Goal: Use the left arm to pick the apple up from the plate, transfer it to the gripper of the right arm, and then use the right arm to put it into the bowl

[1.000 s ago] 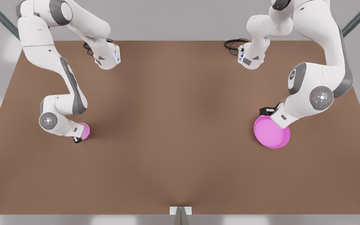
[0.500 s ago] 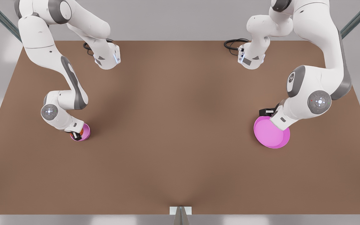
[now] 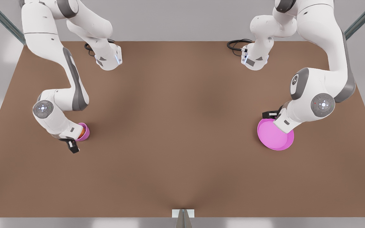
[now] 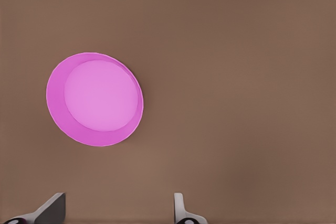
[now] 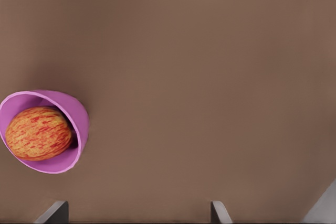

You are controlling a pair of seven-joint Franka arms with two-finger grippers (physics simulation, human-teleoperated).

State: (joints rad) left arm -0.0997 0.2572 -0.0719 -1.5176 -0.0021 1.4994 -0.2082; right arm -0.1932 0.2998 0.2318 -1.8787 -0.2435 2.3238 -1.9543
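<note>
Apple: we see the apple (image 5: 39,133) lying inside the bowl (image 5: 79,129), red-orange with yellow streaks, nearly as wide as the bowl's mouth.
Handling: we judge it light, firm and smooth, apt to roll; the widest part across the middle looks best to grip.
Bowl: small and deep, on the bench (image 3: 176,126) at the front view's left.
Right gripper: the right gripper (image 3: 71,145) hangs just beside the bowl on its near side, jaws apart and empty, wrist bent low from a folded elbow.
Plate: the plate (image 3: 272,136) sits bare at the front view's right, well apart from the bowl.
Left gripper: the left gripper (image 3: 269,113) hovers at the plate's far rim, jaws apart, holding nothing; this arm waits.
Progress: the placing does not look begun to us.
</note>
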